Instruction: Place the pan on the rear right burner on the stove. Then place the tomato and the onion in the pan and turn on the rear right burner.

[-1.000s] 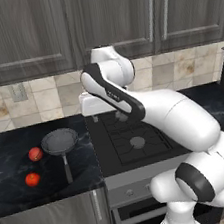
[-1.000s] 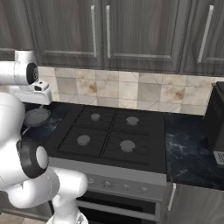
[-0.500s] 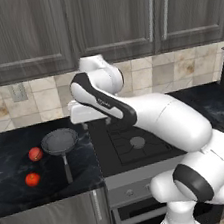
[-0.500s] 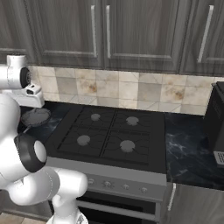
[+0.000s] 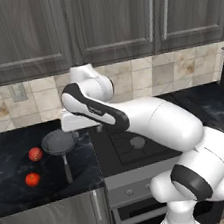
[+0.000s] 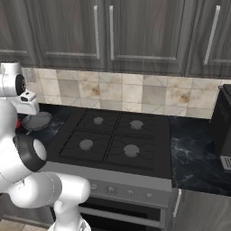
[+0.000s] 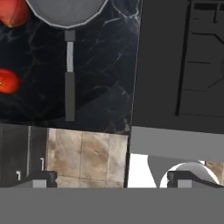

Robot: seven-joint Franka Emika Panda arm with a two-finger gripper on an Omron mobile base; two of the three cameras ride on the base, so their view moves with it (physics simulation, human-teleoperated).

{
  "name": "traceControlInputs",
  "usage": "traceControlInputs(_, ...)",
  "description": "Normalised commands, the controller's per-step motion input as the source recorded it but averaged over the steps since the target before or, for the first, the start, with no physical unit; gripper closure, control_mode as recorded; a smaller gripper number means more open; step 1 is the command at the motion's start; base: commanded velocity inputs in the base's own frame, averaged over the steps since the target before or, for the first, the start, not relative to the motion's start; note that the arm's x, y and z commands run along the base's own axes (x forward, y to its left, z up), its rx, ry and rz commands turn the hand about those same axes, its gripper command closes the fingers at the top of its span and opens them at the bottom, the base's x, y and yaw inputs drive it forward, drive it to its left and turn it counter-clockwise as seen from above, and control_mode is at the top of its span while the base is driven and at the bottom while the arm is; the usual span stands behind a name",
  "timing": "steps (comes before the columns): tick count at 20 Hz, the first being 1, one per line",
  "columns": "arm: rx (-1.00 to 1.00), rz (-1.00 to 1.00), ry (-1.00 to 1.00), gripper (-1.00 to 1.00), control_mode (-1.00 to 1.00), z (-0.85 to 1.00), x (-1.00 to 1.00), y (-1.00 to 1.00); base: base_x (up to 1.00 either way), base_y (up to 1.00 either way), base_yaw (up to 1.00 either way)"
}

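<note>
Tool (image 7: 109,179) fingers stand wide apart and empty, as we see in the hand view, above the black marble table (image 5: 8,149). We find the small round dark-grey metal pan (image 5: 59,141) on that table left of the black gas stove (image 6: 113,140), with the dull pinkish-red onion (image 5: 35,154) and bright orange-red tomato (image 5: 32,179) just beside it.

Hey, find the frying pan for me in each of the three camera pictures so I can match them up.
Left base view: the pan lies left of centre on the black counter, handle toward the camera.
Right base view: at the far left edge, beside the stove.
Hand view: at the top edge, handle running down.
Shared landmark: the stove's left edge.
</note>
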Motion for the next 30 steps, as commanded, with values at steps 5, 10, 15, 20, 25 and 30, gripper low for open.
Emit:
traceControlInputs(5,0.0,0.0,0.02,-1.0,-1.0,-0.17,0.01,0.29,0.0,0.0,0.0)
traceControlInputs(10,0.0,0.0,0.0,-1.0,-1.0,-0.14,0.01,0.27,0.0,0.0,0.0)
traceControlInputs(15,0.0,-0.02,0.0,-1.0,-1.0,-0.12,0.07,0.23,0.0,0.0,0.0)
traceControlInputs(20,-0.03,-0.02,0.0,-1.0,-1.0,-0.16,0.09,0.21,0.0,0.0,0.0)
traceControlInputs(25,-0.03,-0.02,0.0,-1.0,-1.0,-0.2,0.09,0.18,0.0,0.0,0.0)
traceControlInputs(30,-0.03,-0.03,0.0,-1.0,-1.0,-0.22,0.12,0.15,0.0,0.0,0.0)
